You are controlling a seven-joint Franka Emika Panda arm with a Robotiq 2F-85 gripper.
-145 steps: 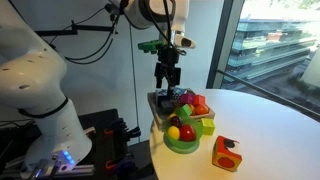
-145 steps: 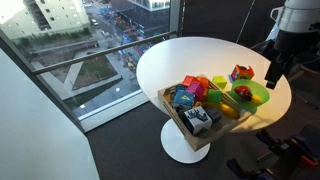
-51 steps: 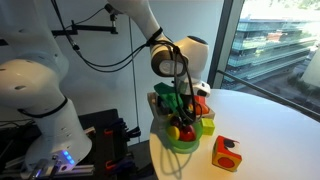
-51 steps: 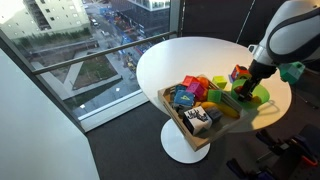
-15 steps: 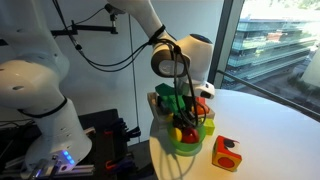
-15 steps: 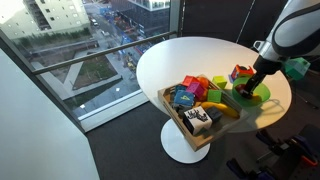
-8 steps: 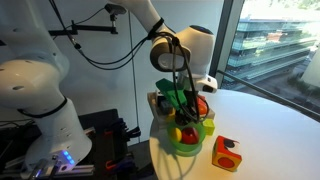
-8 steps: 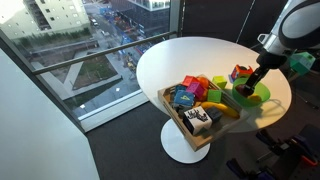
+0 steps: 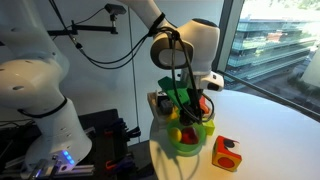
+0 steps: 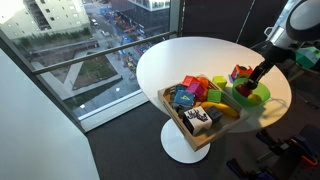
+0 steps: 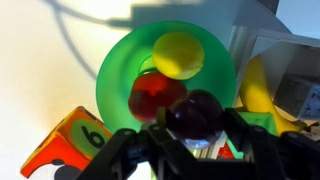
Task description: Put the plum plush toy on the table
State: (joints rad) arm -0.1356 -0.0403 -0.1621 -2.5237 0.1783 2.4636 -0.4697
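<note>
In the wrist view the gripper [image 11: 195, 138] is clamped on the plum plush toy [image 11: 195, 110], one dark finger [image 11: 150, 145] on each side of the smooth maroon ball; the toy hangs above the green bowl [image 11: 112, 70], not on the table [image 11: 40, 60]. In the bowl lie a red ball [image 11: 152, 95] and a yellow ball [image 11: 178, 55], touching each other. In an exterior view the gripper [image 9: 186, 118] hovers just over the bowl [image 9: 184, 143], which sits close to the table's rounded edge; the orange cube [image 9: 226, 153] stands beside the bowl, apart from it; past the cube the white top [image 9: 275, 125] is bare and wide. In an exterior view the wooden box [image 10: 193, 113] of toys sits at the table's near edge, just beside the bowl [image 10: 252, 96]; the window-side half of the top [image 10: 175, 60] lies open.
</note>
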